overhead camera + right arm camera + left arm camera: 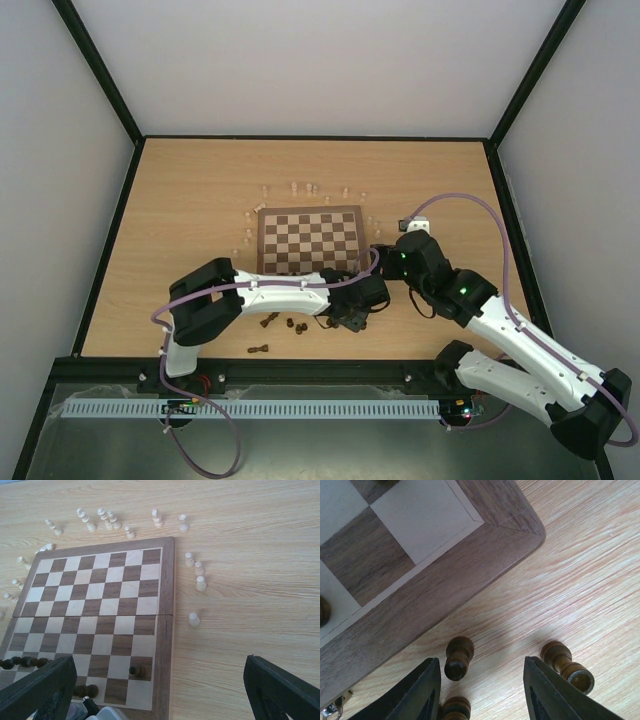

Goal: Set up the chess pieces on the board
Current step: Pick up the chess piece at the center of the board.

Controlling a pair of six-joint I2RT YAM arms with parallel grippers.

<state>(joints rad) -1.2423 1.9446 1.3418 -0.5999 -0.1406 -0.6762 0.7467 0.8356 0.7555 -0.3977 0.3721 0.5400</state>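
The board [310, 240] lies mid-table. Pale chess pieces [308, 188] are scattered round its far and side edges. Dark chess pieces [288, 324] lie on the table in front of it. My left gripper [352, 318] hangs low off the board's near right corner [445, 580], open [482, 695] and holding nothing. A dark pawn [458, 657] lies just ahead of its left finger, and another dark piece [567, 665] lies by the right finger. My right gripper [160, 695] is open above the board's near right edge [167, 580]. Dark pieces [135, 670] stand on the near rows.
Pale pieces [199, 575] stand in a short line right of the board, with one [194, 619] nearer. A lone dark piece [258, 349] lies close to the table's front edge. My left arm [290, 292] stretches across the board's near side.
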